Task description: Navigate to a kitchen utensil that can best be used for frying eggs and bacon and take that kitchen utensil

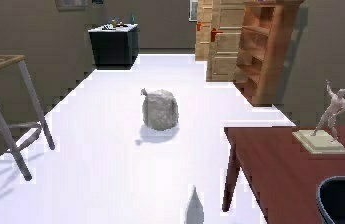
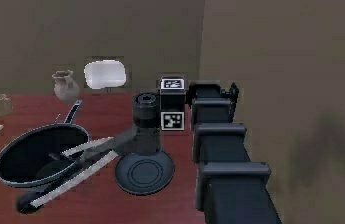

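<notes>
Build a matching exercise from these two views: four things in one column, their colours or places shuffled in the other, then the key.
1. frying pan
2. sack
3. statue
4. chair

A. grey, on the white floor
B. white, at the far edge of the table
C. black, at the arm side view's left
D. pale figure, at the forward view's right

Pairs: 1-C, 2-A, 3-D, 4-B

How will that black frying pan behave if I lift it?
The dark, thick-rimmed frying pan looks rigid and probably heavy for its size. Its handle juts to one side, so it may tilt when gripped off centre. On the smooth table it would likely slide rather than tip.
</notes>
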Available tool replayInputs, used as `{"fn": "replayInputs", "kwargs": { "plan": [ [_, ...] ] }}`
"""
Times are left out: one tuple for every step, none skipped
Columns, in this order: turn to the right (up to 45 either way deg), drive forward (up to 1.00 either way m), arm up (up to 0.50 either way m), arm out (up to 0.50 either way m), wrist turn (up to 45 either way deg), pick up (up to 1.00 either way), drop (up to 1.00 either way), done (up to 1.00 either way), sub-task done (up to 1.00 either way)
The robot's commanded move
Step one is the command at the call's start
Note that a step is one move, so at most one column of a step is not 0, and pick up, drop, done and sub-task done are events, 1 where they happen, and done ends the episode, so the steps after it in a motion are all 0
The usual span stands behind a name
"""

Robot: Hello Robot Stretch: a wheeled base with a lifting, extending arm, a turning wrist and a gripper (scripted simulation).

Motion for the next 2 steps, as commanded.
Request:
{"fn": "replayInputs", "kwargs": {
  "plan": [
    [0.0, 0.0, 0.0, 0.0, 45.0, 0.0, 0.0, 0.0, 0.0],
    [0.0, 0.0, 0.0, 0.0, 27.0, 0.0, 0.0, 0.0, 0.0]
  ]
}}
